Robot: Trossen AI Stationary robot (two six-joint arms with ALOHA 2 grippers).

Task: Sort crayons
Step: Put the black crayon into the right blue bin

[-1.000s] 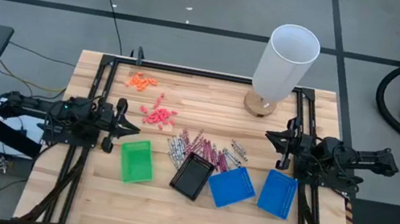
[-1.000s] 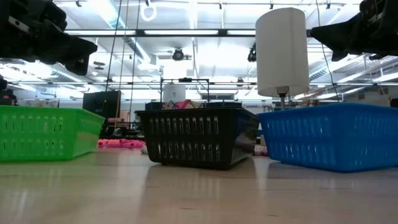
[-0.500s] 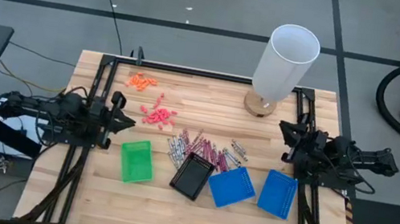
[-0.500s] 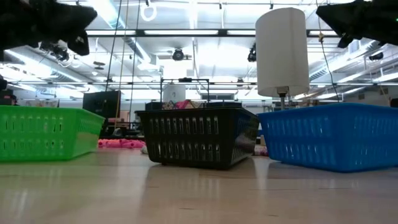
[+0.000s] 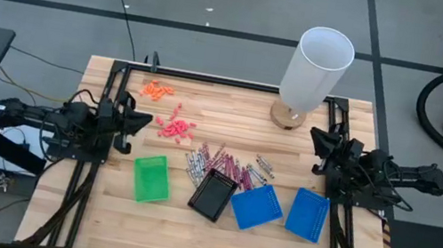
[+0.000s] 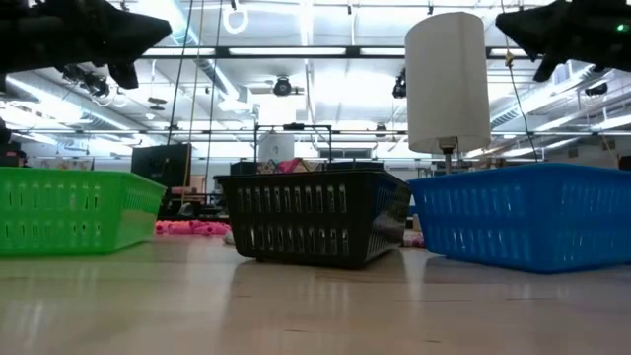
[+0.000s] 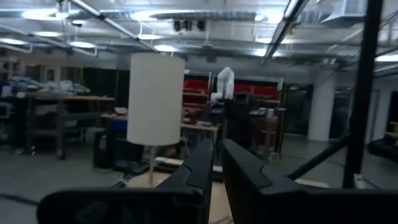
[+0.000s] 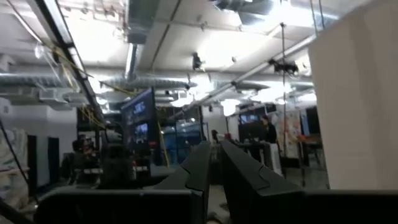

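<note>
waiting arms, crayons unsorted at mid-worktop

spanning the high view is a wooden worktop (image 5: 186, 226) edged by a black frame. a tall white cylinder (image 5: 316, 68) on a round wooden base stands near the far edge, toward the far right corner. four small plastic trays sit in a row toward the near edge: a green tray (image 5: 151, 177) on the left, a black tray (image 5: 213, 196) at the middle, then a blue tray (image 5: 256, 206) and a second blue tray (image 5: 307, 214) nearest the right edge.

the left gripper (image 5: 134, 118) hangs above the left edge of the worktop, well apart from the trays; in its wrist view the two dark fingers (image 7: 202, 168) stand nearly together with only a thin slit between them, holding nothing. the right gripper (image 5: 317, 145) hangs above the right edge, near the cylinder's base; its fingers (image 8: 200, 165) likewise lie close together and hold nothing.

the crayons (image 5: 224, 165), pink-magenta and grey-silver sticks, lie in a loose scatter at mid-worktop, just beyond the black tray and the first blue tray, some touching or crossing each other. a cluster of coral-red bits (image 5: 175, 127) lies beyond the green tray, and a smaller cluster of orange bits (image 5: 156, 90) sits nearer the far left corner.
</note>
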